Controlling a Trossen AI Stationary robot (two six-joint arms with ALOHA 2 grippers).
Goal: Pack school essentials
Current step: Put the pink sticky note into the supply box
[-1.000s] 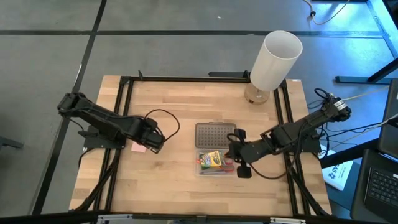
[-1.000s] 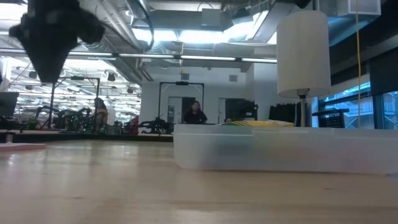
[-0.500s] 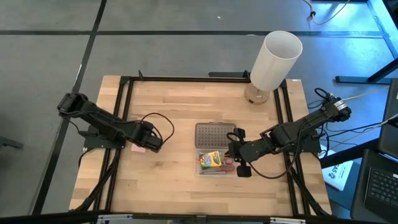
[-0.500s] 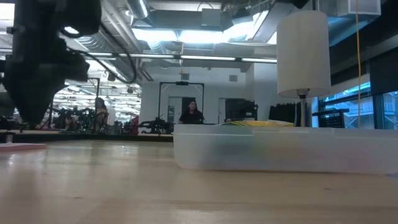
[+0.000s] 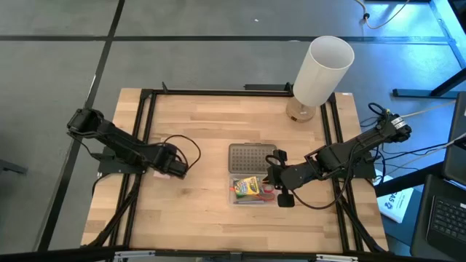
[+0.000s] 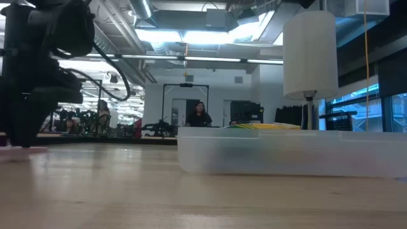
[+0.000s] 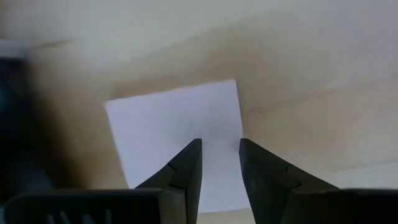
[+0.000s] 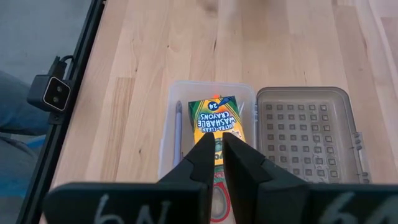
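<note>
From above, I am seeing the left gripper (image 5: 177, 169) sitting low on the left part of the table (image 5: 196, 211), right over the pink pad (image 5: 162, 173), of which only an edge is showing. The right gripper (image 5: 272, 177) is hanging over the clear box (image 5: 254, 191), where the crayon box (image 5: 249, 186) and red scissors (image 5: 266, 193) are lying; the grey lid (image 5: 251, 158) is lying just beyond it, and the white lamp (image 5: 320, 73) is standing at the far edge. In the low view, the left arm is standing at the far left above the pad. In the left wrist view, the fingers (image 7: 186, 169) are showing a narrow gap, with the pad (image 7: 168, 134) beneath them, not gripped. In the right wrist view, the fingers (image 8: 200, 160) are almost closed, holding nothing, above the crayon box (image 8: 217, 119); a pencil (image 8: 178, 132) is lying beside it.
</note>
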